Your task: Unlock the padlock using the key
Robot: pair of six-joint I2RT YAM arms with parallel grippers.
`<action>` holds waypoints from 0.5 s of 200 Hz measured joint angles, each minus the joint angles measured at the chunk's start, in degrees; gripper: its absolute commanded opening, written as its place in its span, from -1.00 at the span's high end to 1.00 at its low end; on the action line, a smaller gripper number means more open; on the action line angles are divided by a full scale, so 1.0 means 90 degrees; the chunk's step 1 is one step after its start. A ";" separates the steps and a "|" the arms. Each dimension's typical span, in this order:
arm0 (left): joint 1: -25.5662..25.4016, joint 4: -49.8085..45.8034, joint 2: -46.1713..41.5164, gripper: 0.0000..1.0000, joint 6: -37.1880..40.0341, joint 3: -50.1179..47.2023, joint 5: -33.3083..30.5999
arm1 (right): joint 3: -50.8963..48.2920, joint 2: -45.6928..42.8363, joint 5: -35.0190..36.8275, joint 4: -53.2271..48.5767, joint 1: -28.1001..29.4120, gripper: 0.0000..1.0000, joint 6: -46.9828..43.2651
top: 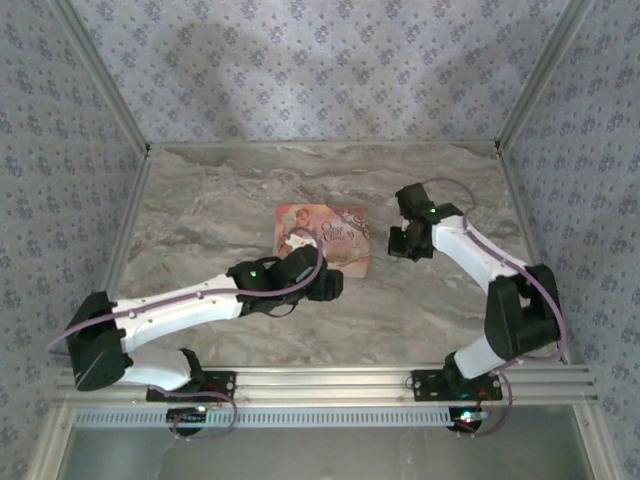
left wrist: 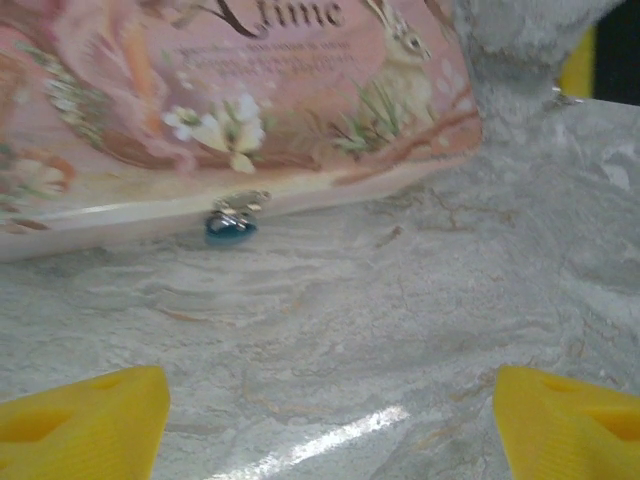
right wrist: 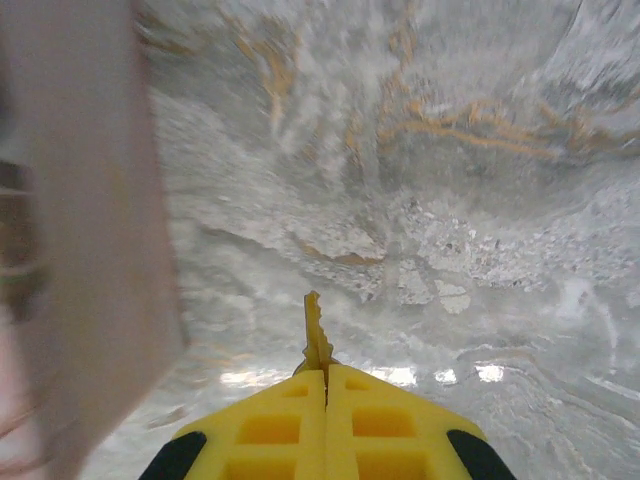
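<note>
Right gripper (right wrist: 325, 372) pinches the thin jagged key (right wrist: 315, 330) while left gripper (left wrist: 330, 405) gapes before the blue padlock (left wrist: 231, 222).

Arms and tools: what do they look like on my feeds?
Left arm and right arm alike: white links, black joints and bases, a looping purple cable, a green light near the wrist. The left tool and right tool have yellow fingers with moulded recesses.
</note>
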 measured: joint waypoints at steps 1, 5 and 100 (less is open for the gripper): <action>0.0010 0.0000 -0.0012 -0.69 0.0000 -0.0005 0.0002 | 0.0010 -0.0015 -0.0005 -0.0005 0.0000 1.00 0.0000; 0.0078 0.0005 -0.0083 -0.69 0.0002 -0.0032 0.0007 | 0.0061 -0.0114 -0.0041 -0.0044 0.0000 1.00 -0.0012; 0.1892 0.1035 -0.1455 -0.74 0.0306 -0.0255 0.1605 | 0.1889 -0.1700 -0.1814 -0.0517 0.0005 1.00 -0.0061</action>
